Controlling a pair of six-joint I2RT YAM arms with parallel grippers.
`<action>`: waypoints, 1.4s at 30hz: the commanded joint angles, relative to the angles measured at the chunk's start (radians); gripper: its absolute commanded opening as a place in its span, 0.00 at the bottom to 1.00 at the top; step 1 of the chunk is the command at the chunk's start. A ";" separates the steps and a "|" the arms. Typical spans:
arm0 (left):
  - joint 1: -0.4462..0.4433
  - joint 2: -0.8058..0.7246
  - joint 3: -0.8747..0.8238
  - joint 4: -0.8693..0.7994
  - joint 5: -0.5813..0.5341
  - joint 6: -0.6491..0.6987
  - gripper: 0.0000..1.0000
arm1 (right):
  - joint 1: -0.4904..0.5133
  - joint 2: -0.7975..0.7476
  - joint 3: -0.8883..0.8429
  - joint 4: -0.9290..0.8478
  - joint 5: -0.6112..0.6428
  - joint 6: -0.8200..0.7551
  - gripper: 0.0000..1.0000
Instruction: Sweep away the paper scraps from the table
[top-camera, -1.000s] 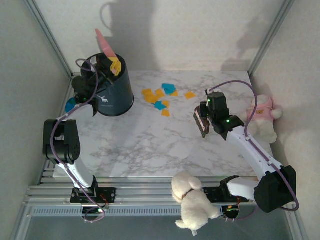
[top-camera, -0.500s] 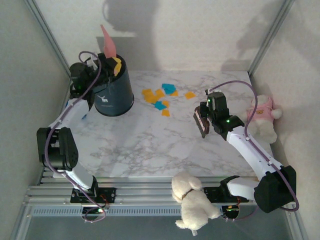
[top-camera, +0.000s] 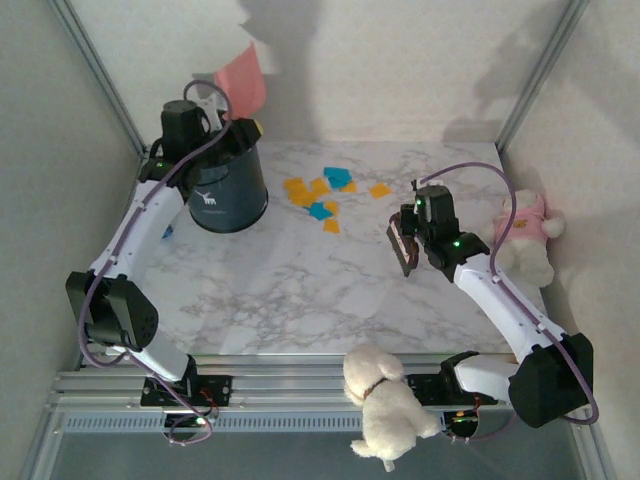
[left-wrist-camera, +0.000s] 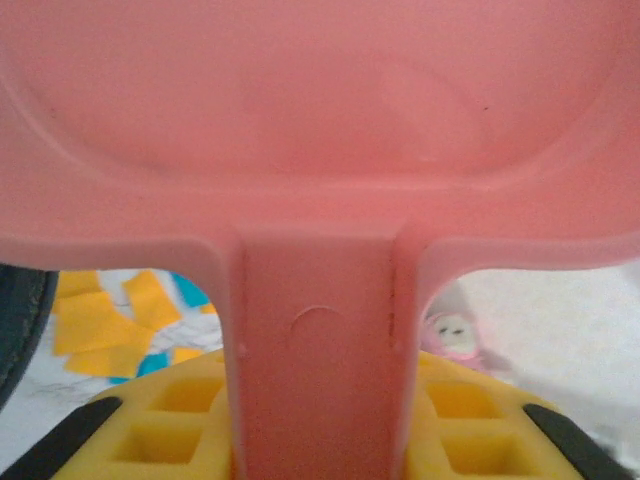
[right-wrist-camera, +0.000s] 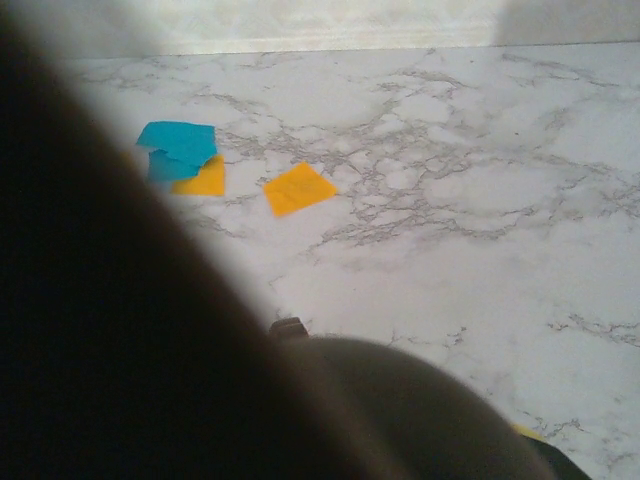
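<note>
Top external view: the table (top-camera: 300, 290) carries a dark bin (top-camera: 228, 190) at far left. Above it the left gripper (top-camera: 238, 125) is clamped on the handle of the pink dustpan (top-camera: 243, 78), which looks like stiff plastic. At the right, the right gripper (top-camera: 410, 236) is closed on a dark tool (top-camera: 402, 254). The paper scraps (top-camera: 322, 195) lie clustered at far middle. They look featherlight, limp and flat, likely to slide or flutter, so they are better pushed than pinched.
</note>
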 joint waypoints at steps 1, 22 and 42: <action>-0.064 -0.029 0.053 -0.174 -0.171 0.214 0.00 | -0.010 -0.029 -0.011 0.063 -0.023 0.018 0.00; -0.329 -0.134 -0.164 -0.338 -0.560 0.608 0.00 | -0.019 0.074 0.050 0.207 -0.298 0.096 0.00; -0.338 -0.276 -0.414 -0.323 -0.605 0.665 0.00 | -0.017 0.647 0.578 0.234 -0.523 0.386 0.00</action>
